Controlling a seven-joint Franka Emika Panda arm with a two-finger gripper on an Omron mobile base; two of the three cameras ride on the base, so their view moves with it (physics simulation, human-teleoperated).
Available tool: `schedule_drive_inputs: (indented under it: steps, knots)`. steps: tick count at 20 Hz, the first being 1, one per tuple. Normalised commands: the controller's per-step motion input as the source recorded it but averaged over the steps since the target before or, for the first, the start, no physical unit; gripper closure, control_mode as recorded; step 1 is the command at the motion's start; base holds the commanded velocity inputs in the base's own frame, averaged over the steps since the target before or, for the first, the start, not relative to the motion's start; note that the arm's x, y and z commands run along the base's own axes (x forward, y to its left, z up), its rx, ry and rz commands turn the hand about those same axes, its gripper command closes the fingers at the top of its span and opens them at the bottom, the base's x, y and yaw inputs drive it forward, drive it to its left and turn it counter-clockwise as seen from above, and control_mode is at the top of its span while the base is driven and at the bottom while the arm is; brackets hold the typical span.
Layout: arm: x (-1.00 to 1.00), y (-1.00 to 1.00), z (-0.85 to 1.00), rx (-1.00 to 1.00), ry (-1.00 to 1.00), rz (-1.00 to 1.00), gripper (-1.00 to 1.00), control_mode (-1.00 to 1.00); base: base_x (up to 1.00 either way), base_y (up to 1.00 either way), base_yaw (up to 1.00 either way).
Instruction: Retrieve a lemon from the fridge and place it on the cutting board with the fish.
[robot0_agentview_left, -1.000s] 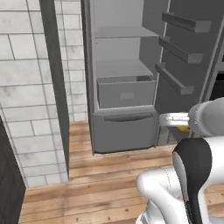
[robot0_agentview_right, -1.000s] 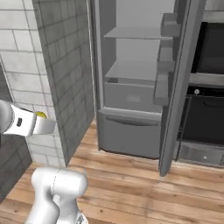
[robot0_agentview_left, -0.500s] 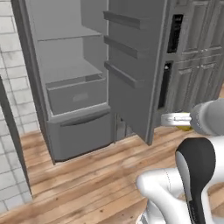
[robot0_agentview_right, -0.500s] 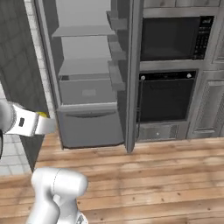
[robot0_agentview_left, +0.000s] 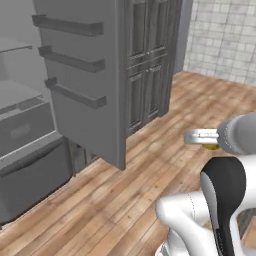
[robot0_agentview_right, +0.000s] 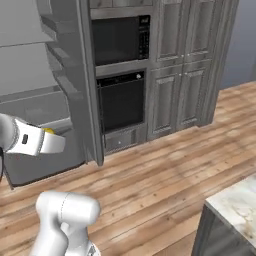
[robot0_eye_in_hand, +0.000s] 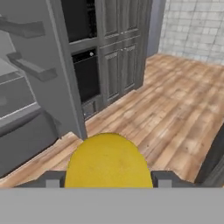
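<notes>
Holding lemon (robot0_eye_in_hand: 108, 161) pinched between gripper (robot0_eye_in_hand: 107, 180) fingers | above wood floor (robot0_agentview_right: 170, 175) | fridge (robot0_agentview_left: 80, 95) door open at left

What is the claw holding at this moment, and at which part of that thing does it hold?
The claw holds the lemon, one finger on each side of its round body, roughly across the middle.

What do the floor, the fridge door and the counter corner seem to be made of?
Floor: wood planks, warm brown with visible grain and seams, slight sheen. Fridge door: plain matte grey, probably painted metal or plastic; no texture tells which. Counter corner: pale veined top, looks like polished marble or similar stone.
</notes>
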Motion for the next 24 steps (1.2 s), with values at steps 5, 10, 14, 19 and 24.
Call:
schedule_drive_inputs:
  steps: [5,10,14,19,24]
  knots:
    - [0.00,0.00,0.00,0.00,0.00,0.00,1.00,1.00,-0.19,0.00,-0.64]
    - [0.00,0.00,0.00,0.00,0.00,0.00,1.00,1.00,-0.21,-0.09,-0.62]
    - [0.00,0.00,0.00,0.00,0.00,0.00,1.00,1.00,-0.19,-0.24,-0.59]
    - [0.00,0.00,0.00,0.00,0.00,0.00,1.00,1.00,-0.20,-0.37,-0.51]
    - [0.00,0.00,0.00,0.00,0.00,0.00,1.00,1.00,-0.02,-0.31,-0.34]
